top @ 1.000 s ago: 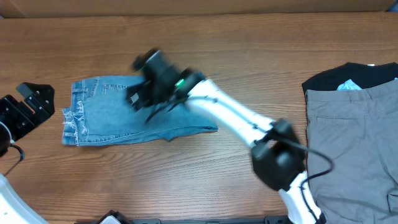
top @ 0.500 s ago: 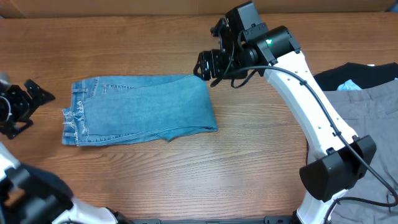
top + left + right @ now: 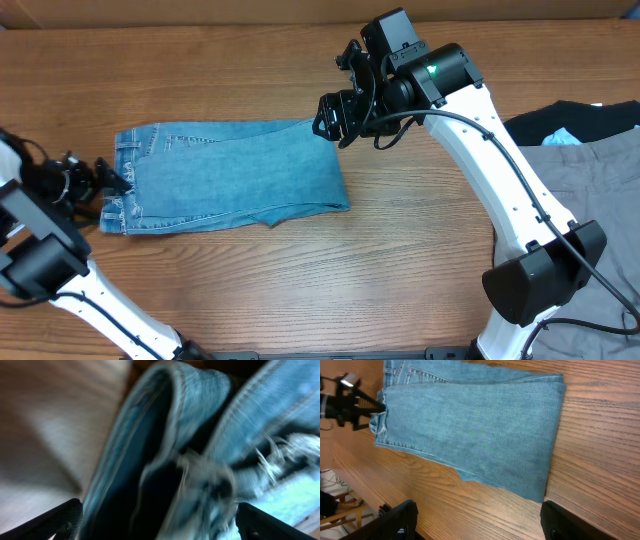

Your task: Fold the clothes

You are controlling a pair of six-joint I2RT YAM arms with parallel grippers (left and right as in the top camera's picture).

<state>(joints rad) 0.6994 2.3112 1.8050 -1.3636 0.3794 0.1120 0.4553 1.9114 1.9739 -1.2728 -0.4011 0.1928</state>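
The light-blue denim jeans (image 3: 225, 175) lie folded flat on the wooden table, waistband and frayed hems at the left end, fold at the right. My left gripper (image 3: 108, 180) is open at their left edge, its fingers either side of the frayed denim layers (image 3: 200, 460), which fill the blurred left wrist view. My right gripper (image 3: 332, 118) is open and empty, raised above the jeans' right top corner; the right wrist view looks down on the whole folded jeans (image 3: 475, 430). Grey trousers (image 3: 570, 230) lie on a black top (image 3: 560, 120) at the far right.
The right arm (image 3: 500, 170) crosses the table from its base at the lower right. The left arm (image 3: 30, 250) stands at the left edge. A table edge and floor show in the right wrist view (image 3: 335, 495).
My right gripper has let go of the jeans and lifted away to the right. My left gripper has moved in from the left onto the jeans' left edge.
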